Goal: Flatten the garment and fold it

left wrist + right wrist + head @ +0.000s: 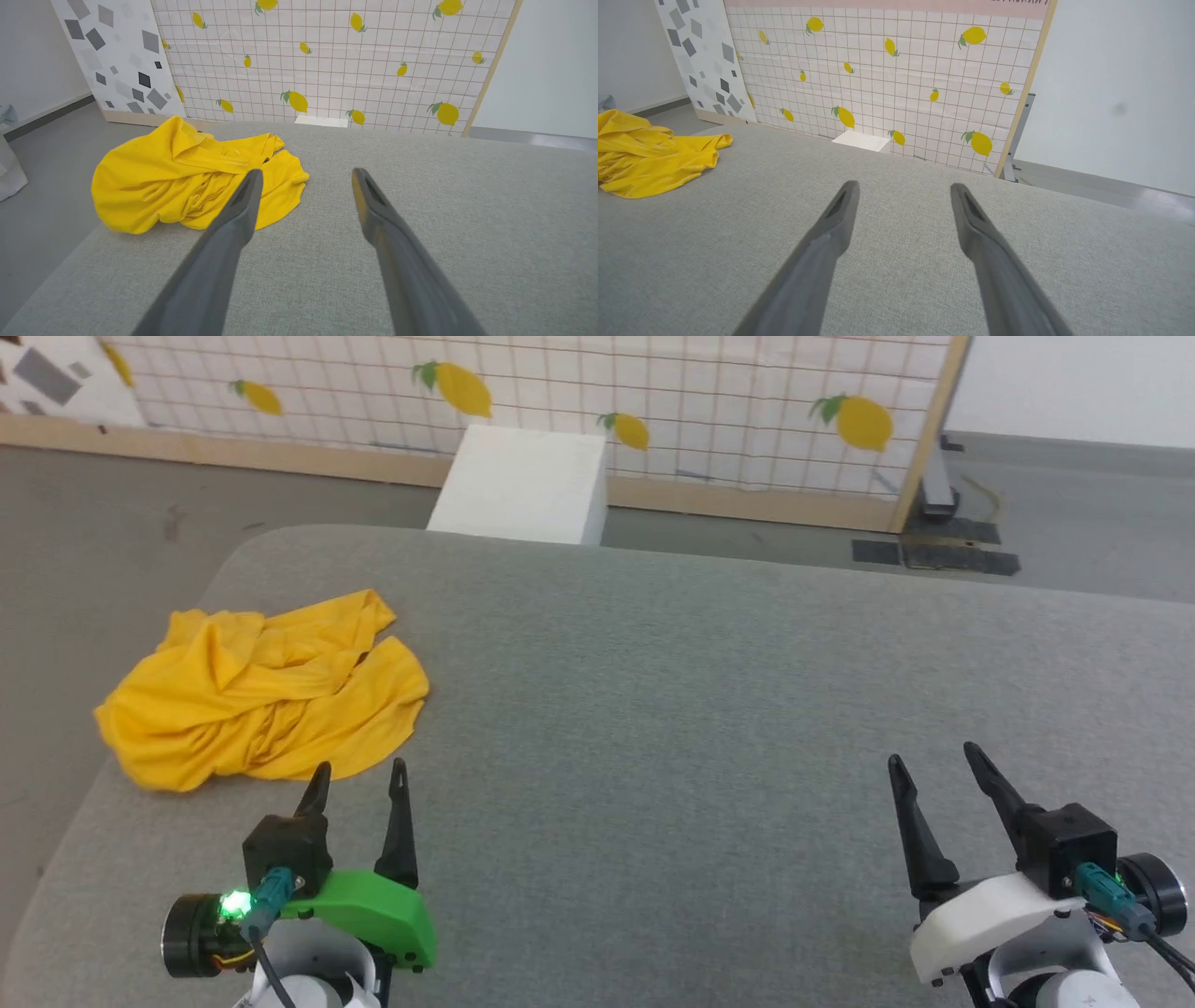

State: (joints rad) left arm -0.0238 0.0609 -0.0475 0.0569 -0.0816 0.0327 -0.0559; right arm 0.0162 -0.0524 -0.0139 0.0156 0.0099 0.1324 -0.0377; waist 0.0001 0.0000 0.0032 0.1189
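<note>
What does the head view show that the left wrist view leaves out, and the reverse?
Head view: the open right tool on its white mount, the left arm's green housing, black floor mats.
Left wrist view: a side wall's dark skirting strip and a pale object on the floor, too cropped to identify.
Both: the crumpled bright yellow cotton T-shirt near the grey fabric-covered table's left edge, the open left tool, the lemon-print grid panel.

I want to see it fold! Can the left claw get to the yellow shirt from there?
Probably yes. The open left claw sits close to the crumpled yellow shirt, and nothing on the grey table stands between them.
</note>
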